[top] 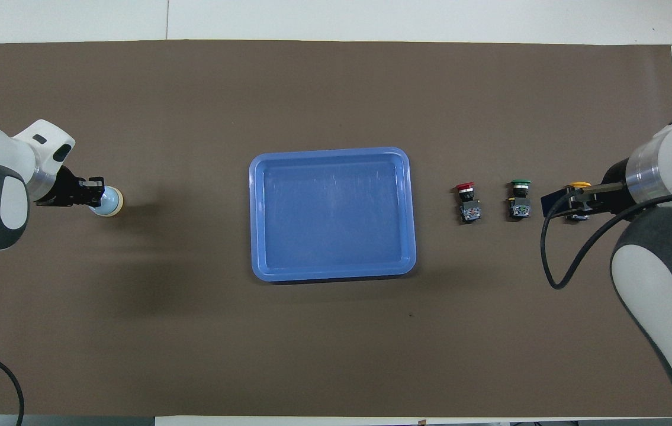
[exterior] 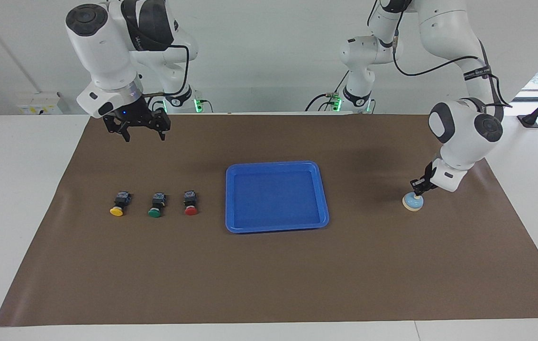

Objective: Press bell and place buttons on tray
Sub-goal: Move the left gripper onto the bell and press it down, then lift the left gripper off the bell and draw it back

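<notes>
**Left gripper on bell, right waits over yellow button**

Overhead: left gripper (top: 96, 192) covers bell (top: 109, 203) knob; jaws look pressed together. Blue tray (top: 332, 152) mid-table. Then 3 buttons in a row: red button (top: 466, 202), green button (top: 520, 199), yellow button (top: 578, 186) mostly hidden under raised right gripper (exterior: 141, 134), jaws spread. 1 bell, 1 tray. Brown paper (top: 336, 343) over white table (exterior: 13, 189).

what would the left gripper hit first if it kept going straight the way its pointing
The bell: the left gripper points down at its top, already at or nearly on the knob. Actual contact is hard to confirm.
</notes>
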`<state>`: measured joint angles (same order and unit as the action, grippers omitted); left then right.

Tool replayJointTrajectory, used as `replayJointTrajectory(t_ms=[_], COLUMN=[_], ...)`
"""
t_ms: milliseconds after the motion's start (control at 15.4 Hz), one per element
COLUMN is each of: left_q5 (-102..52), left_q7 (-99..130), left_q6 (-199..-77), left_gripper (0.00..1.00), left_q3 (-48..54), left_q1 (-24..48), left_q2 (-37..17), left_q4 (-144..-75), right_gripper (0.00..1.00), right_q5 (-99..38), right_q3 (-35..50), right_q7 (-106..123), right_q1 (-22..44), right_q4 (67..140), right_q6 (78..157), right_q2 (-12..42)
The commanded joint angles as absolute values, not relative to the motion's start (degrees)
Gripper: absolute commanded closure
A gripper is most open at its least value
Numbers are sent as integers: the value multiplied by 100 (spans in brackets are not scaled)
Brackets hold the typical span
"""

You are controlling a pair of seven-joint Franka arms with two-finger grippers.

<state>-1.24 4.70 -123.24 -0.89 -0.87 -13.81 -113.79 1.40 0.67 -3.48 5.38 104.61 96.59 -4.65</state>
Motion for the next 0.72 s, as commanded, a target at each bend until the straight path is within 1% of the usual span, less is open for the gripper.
replayJointTrajectory(t_ms=[0, 130, 260, 391, 651], left_q5=[-185, -176, -176, -176, -184], left_q7=[492, 466, 466, 475, 466], left_q6=[-12551, -12149, -11360, -10830, -10434], left_gripper=[100, 100, 100, 100, 100], left_q3=[-141, -149, -149, -149, -167], left_q1=[-17, -79, -97, -97, -105], left_q2=[-1485, -1494, -1520, -1468, -1187], left_q4=[-11452, -11173, -10541, -10144, -10020], right_gripper=[0, 0, 0, 0, 0], right_q5=[211, 211, 211, 211, 211], right_q3=[123, 123, 123, 123, 123], right_q7=[-264, -264, -264, -264, -264], right_q1=[466, 466, 466, 466, 466], right_q4=[10397, 10397, 10397, 10397, 10397], right_q6=[9554, 9554, 9554, 9554, 9562], right_q2=[-466, -466, -466, -466, -466])
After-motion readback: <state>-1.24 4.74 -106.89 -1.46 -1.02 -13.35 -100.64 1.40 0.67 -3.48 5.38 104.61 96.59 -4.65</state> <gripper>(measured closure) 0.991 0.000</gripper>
